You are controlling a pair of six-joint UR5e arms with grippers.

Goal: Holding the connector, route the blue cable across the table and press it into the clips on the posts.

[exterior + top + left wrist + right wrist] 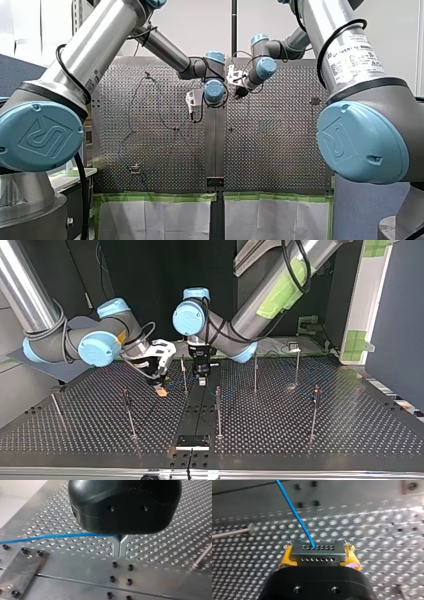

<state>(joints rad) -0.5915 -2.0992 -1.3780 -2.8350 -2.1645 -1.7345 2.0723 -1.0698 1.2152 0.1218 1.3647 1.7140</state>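
Two holds: right gripper [319, 555] clamps the connector [318, 552] high over the desk [162, 542]; left gripper [120, 547] nips the blue cable [294, 512]. Cable's thin, limp, light, prob. kinks; hold connector's rigid sides.

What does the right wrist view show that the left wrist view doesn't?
Right wrist only: my right gripper, its jaws with yellow pads shut on the connector, and the blue cable leaving a hole in the connector's upper row. Left wrist only: my left gripper, its metal jaws shut on the cable, and a bolted plate lying off to one side of it. Both: the blue cable and the perforated table.
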